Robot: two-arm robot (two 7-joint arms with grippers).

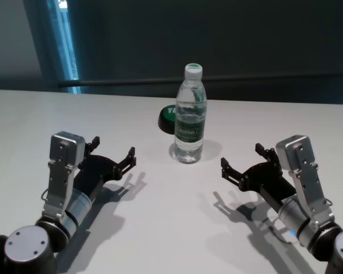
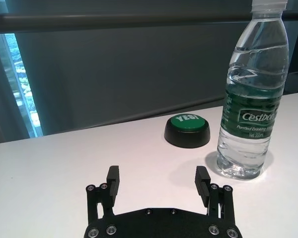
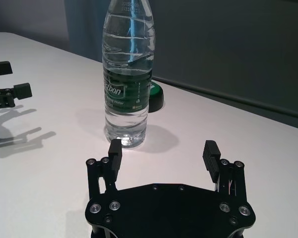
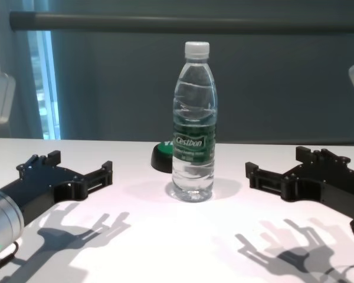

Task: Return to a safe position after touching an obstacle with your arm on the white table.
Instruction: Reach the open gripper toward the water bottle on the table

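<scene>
Clear plastic with a white cap and a dark green label band, the bottle (image 1: 190,114) stands upright near the middle of the white table (image 1: 160,228), its long axis vertical and the cap uppermost. Just behind it on its left side lies a low black disc with a green top (image 2: 187,130); the two look close but apart in the left wrist view, while the chest view has the bottle hiding most of the disc.

Left claw (image 1: 112,151) sits low over the table on the bottle's left, fingers apart and holding nothing, well clear of the bottle. Right claw (image 1: 242,164) mirrors it on the other side, fingers likewise spread and empty.

From the right wrist view the left claw's fingertips (image 3: 20,90) show far off beyond the bottle. Bare tabletop lies between each claw and the bottle, and the table's far edge runs behind the disc against a dark wall.
</scene>
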